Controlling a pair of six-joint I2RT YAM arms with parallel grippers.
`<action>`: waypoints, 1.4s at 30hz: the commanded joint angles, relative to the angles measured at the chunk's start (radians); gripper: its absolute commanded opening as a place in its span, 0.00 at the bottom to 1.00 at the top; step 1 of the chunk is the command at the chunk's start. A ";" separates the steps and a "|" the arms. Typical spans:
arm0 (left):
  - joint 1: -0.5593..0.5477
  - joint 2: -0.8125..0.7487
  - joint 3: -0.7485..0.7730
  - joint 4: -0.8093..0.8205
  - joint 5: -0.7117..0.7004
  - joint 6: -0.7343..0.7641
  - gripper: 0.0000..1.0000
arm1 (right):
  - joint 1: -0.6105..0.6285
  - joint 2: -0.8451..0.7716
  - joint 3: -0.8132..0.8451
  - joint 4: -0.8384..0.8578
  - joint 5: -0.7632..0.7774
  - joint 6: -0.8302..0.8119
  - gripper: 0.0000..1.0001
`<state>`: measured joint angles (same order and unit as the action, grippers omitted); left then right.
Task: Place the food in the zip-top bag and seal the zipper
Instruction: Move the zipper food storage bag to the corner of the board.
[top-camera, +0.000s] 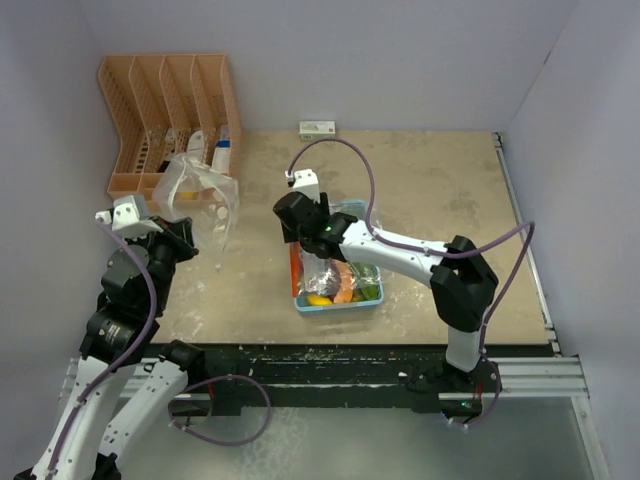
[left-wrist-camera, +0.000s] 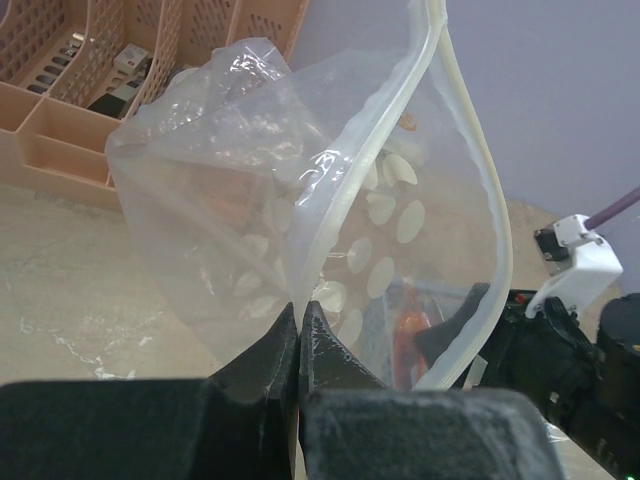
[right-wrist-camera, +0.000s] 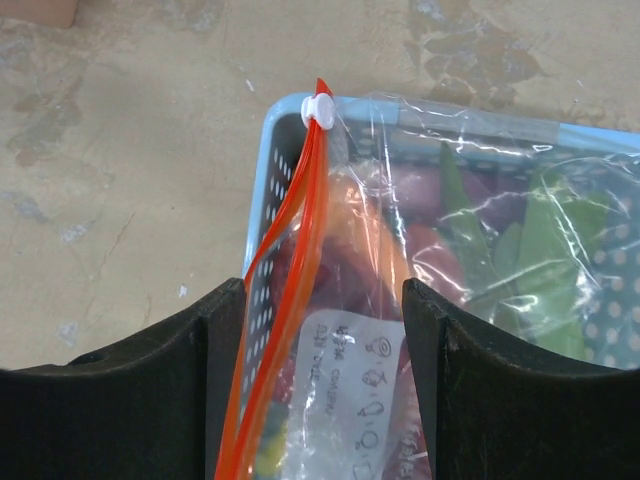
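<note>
My left gripper is shut on the rim strip of a clear bag with white dots, held up off the table. In the left wrist view the fingers pinch that rim and the bag hangs with its mouth open. My right gripper hovers over the light-blue basket. It is open and straddles a second clear bag's orange zipper, which has a white slider. Food lies in the basket under that bag: green, red, a yellow banana.
An orange slotted organizer stands at the back left, just behind the held bag, and also shows in the left wrist view. A small white box lies at the back wall. The table's right edge has a rail.
</note>
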<state>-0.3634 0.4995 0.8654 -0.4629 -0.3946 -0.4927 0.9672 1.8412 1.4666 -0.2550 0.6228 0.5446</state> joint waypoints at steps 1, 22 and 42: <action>-0.006 -0.026 -0.005 0.010 0.004 0.022 0.00 | -0.014 0.045 0.062 -0.012 -0.008 0.015 0.66; -0.006 -0.048 -0.005 -0.008 -0.005 0.026 0.00 | -0.035 -0.058 0.048 -0.136 0.205 -0.010 0.00; -0.005 -0.021 -0.009 0.003 0.032 0.027 0.00 | -0.259 -0.227 -0.205 -0.254 0.568 -0.102 0.00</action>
<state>-0.3634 0.4625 0.8547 -0.4953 -0.3851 -0.4858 0.7124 1.5925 1.2602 -0.4805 1.0424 0.4156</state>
